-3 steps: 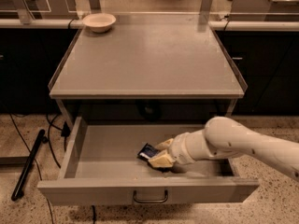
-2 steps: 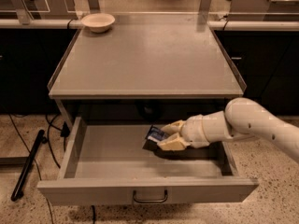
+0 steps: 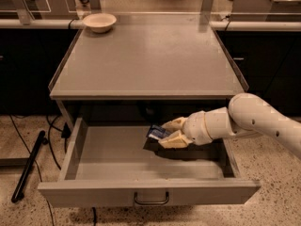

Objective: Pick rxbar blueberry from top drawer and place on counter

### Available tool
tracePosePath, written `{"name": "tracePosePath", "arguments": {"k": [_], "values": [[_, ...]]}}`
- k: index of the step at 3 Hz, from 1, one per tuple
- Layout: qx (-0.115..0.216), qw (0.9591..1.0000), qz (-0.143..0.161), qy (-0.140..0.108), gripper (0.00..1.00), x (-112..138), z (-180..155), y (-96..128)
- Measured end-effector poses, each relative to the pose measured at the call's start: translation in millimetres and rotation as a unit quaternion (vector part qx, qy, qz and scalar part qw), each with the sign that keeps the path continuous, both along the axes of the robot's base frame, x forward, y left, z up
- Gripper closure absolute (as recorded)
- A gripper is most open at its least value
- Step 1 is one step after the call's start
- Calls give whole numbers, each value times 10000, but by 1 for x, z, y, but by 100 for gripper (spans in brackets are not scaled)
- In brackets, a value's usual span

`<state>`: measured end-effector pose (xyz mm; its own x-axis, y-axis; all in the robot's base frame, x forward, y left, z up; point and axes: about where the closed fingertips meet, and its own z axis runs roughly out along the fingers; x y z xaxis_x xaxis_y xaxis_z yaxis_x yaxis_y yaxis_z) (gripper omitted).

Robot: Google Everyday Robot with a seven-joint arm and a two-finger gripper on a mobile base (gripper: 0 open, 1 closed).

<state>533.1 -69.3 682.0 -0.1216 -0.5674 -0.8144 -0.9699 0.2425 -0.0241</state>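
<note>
Now the lift: the bar is gripped over the open top drawer.
Above the top drawer point(image 3: 150, 193), right of its middle, the gripper point(image 3: 167, 133) has its jaws closed on the rxbar blueberry point(image 3: 155, 132), seemingly clear of the drawer floor. Next, I judge, it can rise straight up, already in front of the counter's edge. Beyond the drawer, a bowl point(image 3: 99, 21) sits at the counter's far left corner, out of the way.

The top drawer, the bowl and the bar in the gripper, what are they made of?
The top drawer looks like painted metal: matte grey, thin flat walls. The bowl may be ceramic or moulded fibre; cream and dull. The rxbar blueberry seems wrapped in plastic film, dark blue with pale print, pinched in the gripper inside the drawer.
</note>
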Motion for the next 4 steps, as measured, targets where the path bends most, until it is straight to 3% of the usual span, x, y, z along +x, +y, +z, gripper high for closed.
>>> {"name": "tracePosePath", "arguments": {"k": [1, 2, 4], "values": [[-19, 10000, 49, -76, 100, -1, 11, 1], [-13, 9998, 53, -205, 100, -2, 42, -3], [-259, 9982, 123, -529, 100, -1, 139, -29]]}}
